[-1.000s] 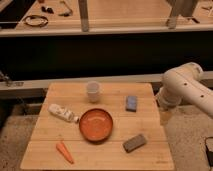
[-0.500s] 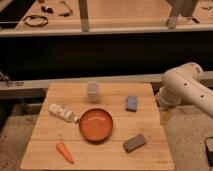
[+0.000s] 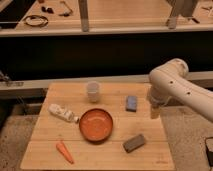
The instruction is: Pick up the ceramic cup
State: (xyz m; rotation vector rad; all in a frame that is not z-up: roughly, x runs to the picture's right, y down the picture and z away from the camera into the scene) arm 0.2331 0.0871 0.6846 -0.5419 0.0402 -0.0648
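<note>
Only the arm is seen to have shifted since the earlier frame: every item is found in the same place. A wooden counter [image 3: 107, 159] is set low, so that everything on it can be reached from above. The white arm [image 3: 172, 82] is bent over the counter's right edge, probably held there so that the items are left unobstructed. An orange bowl [image 3: 96, 124] is placed near the middle, with a white bottle [image 3: 62, 113] laid on its side just to its left. A dark block [image 3: 134, 142] is seen near the front right, a carrot [image 3: 64, 151] at the front left, and a blue pad [image 3: 132, 103] toward the back right. The cup [image 3: 93, 91] is stood upright at the back of the counter, behind the bowl and apart from it (its sides are left free, which should suit a grasp). The end effector [image 3: 155, 114] is hung pointing down beside the blue pad, well apart from the cup; whether it is apart or together cannot be told. The reach toward the cup is judged not yet begun.
</note>
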